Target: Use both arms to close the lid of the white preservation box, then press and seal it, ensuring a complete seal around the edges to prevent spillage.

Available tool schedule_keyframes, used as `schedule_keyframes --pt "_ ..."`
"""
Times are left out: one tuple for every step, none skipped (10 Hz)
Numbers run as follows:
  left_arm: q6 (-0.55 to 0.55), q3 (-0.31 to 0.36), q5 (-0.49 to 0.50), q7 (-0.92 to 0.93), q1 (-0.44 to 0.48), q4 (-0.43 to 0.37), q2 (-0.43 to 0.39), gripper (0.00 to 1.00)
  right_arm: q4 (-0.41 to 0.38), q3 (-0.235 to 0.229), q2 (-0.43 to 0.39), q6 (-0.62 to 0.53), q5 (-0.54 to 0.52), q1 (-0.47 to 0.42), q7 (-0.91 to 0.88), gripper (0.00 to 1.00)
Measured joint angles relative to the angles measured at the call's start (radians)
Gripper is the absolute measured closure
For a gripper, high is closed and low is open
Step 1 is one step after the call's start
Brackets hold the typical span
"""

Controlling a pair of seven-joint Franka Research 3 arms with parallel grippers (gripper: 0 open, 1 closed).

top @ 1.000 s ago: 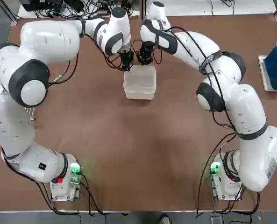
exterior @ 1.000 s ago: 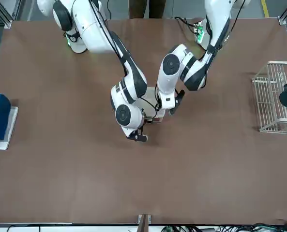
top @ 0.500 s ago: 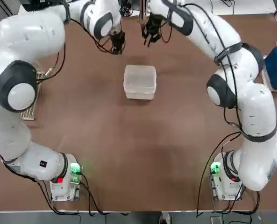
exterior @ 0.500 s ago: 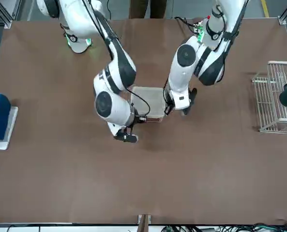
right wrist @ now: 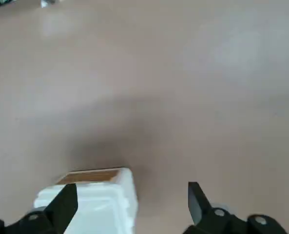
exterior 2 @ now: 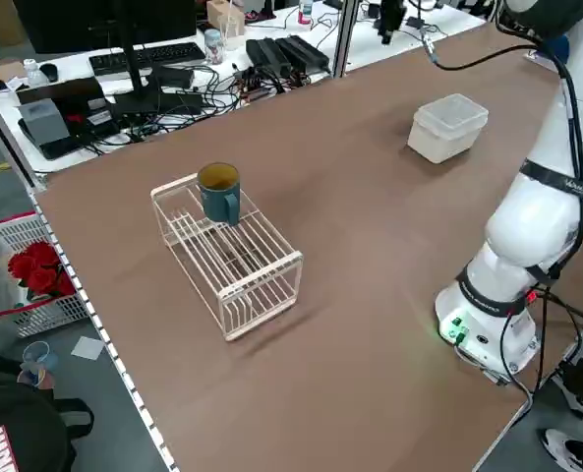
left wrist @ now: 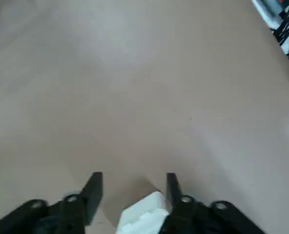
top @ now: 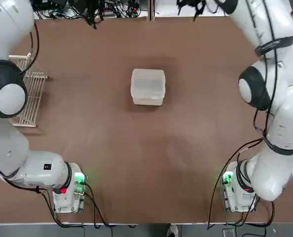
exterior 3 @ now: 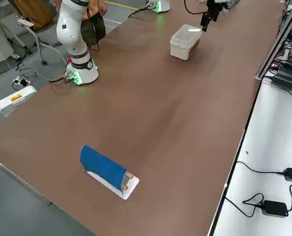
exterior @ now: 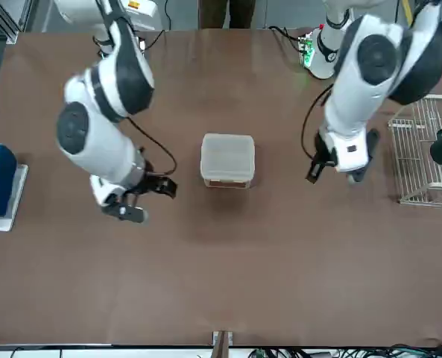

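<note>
Box [exterior: 227,159] on counter [exterior: 228,276], lid [exterior: 228,153] on top. Left end effector [left wrist: 134,187] and right end effector [right wrist: 133,187] both spread, empty, either side, apart from box. Risk: unlatched edge leaks if pressing was uneven; low arm swing could knock box.

My dark claw [exterior 3: 212,14] hangs beside the box [exterior 3: 185,42], whose pale lid [exterior 3: 188,34] covers its top. One of my white arms [exterior 3: 73,34] rises from its green-lit base [exterior 3: 81,73] at the table's [exterior 3: 126,113] edge. Well apart from the box, a blue cloth [exterior 3: 102,166] drapes a white stand [exterior 3: 127,189]. A person [exterior 3: 95,24] stands behind that arm.
</note>
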Motion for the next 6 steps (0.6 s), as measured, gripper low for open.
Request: schedule_keyframes --pt "-0.031 0.001 -0.037 0.127 0.063 0.015 -0.028 0.17 -0.011 0.001 -0.037 -0.029 -0.044 -0.064 -0.062 0.0" --pt "-0.067 0.008 -0.07 0.28 0.123 0.018 -0.058 0.09 -0.017 0.015 -0.07 -0.057 -0.09 -0.134 -0.133 0.0" --pt "-0.102 0.034 -0.09 0.437 0.156 0.019 -0.084 0.04 -0.022 0.057 -0.106 -0.084 -0.134 -0.219 -0.197 0.0" --pt "-0.13 0.072 -0.099 0.574 0.162 0.019 -0.1 0.01 -0.025 0.116 -0.14 -0.115 -0.184 -0.308 -0.248 0.0" --pt "-0.142 0.094 -0.101 0.682 0.162 0.019 -0.108 0.01 -0.032 0.167 -0.171 -0.14 -0.223 -0.382 -0.285 0.0" --pt "-0.15 0.107 -0.101 0.774 0.159 0.019 -0.115 0.01 -0.049 0.214 -0.2 -0.152 -0.253 -0.449 -0.32 0.0"
